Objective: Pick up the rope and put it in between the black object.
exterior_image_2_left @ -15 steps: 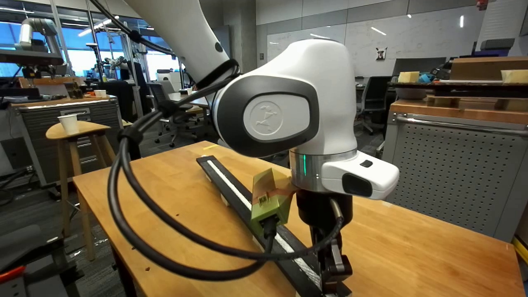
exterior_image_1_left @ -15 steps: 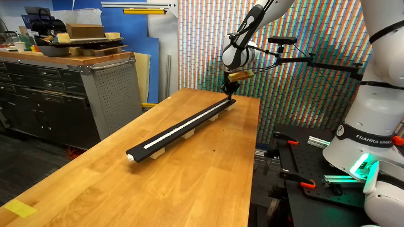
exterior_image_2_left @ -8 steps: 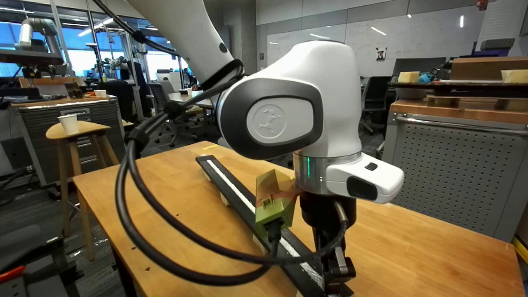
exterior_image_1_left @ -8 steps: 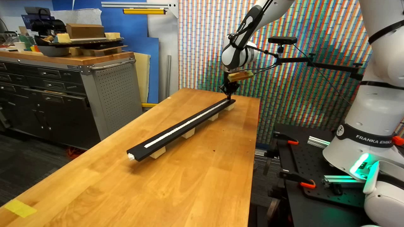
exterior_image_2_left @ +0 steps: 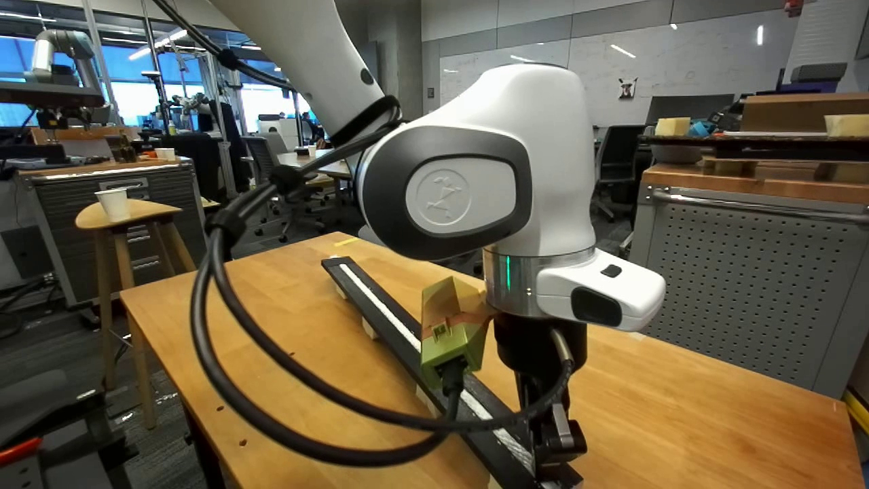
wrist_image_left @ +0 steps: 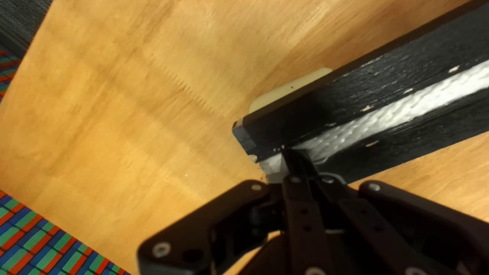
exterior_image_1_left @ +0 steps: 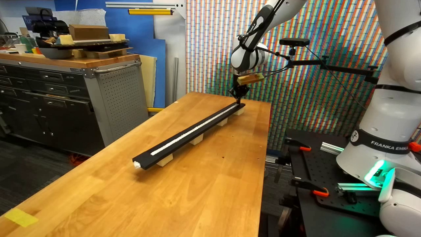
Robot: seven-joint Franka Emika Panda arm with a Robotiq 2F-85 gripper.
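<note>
The wooden desk (exterior_image_1_left: 210, 184) is carrying the things of the task, and one of its short edges is lying at the far side in an exterior view. The white arm (exterior_image_2_left: 557, 136) is standing with its base (exterior_image_1_left: 358, 159) beyond a long edge of this desk. Its upper part is rising out of the frame, the forearm (exterior_image_2_left: 299, 54) is slanting downward, and the wrist (exterior_image_2_left: 441, 193) is bending so that the end of the arm is pointing almost straight down, close to the far short edge. The black track (exterior_image_1_left: 184, 141) is lying lengthwise over the desk, with one end sitting near that same short edge. The white rope (wrist_image_left: 401, 112) is resting between the two black sides of the track, and it is filling nearly the whole length. The fingers (wrist_image_left: 294, 164) are pointing down at the rope, just beside the track end which is nearer to the far short edge. Their tips are meeting, fully drawn together; whether they are pinching a bit of the rope, I cannot tell. Pale blocks (exterior_image_1_left: 197, 140) are supporting the track from below. A small white lump (exterior_image_1_left: 136, 165) is showing at its other end.
</note>
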